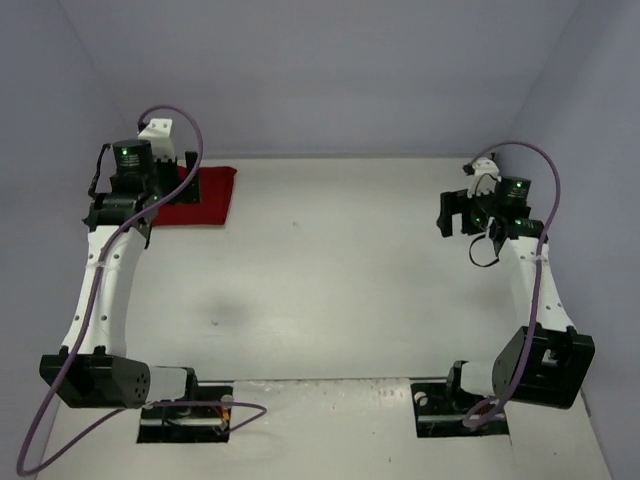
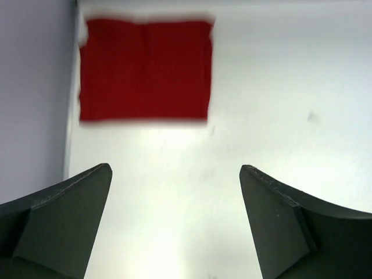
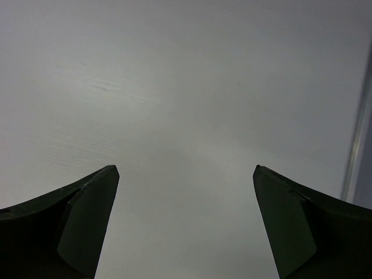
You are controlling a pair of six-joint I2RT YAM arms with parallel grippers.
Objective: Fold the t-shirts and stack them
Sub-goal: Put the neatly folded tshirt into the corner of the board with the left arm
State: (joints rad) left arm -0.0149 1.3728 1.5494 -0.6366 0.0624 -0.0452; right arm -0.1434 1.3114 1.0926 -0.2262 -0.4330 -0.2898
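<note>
The red shirt [image 1: 208, 197] lies folded in a flat square at the far left corner of the table [image 1: 330, 290], next to the wall. The left claw [image 2: 174, 171] hangs near the shirt, not touching it, spread wide and holding nothing. The right claw [image 3: 186, 168] is far off on the right side, also spread wide with nothing in it.

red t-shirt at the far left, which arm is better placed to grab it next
Left. The left end effector, open, hangs by the folded t-shirt and faces it. The right end effector, also open, is across the table.
</note>
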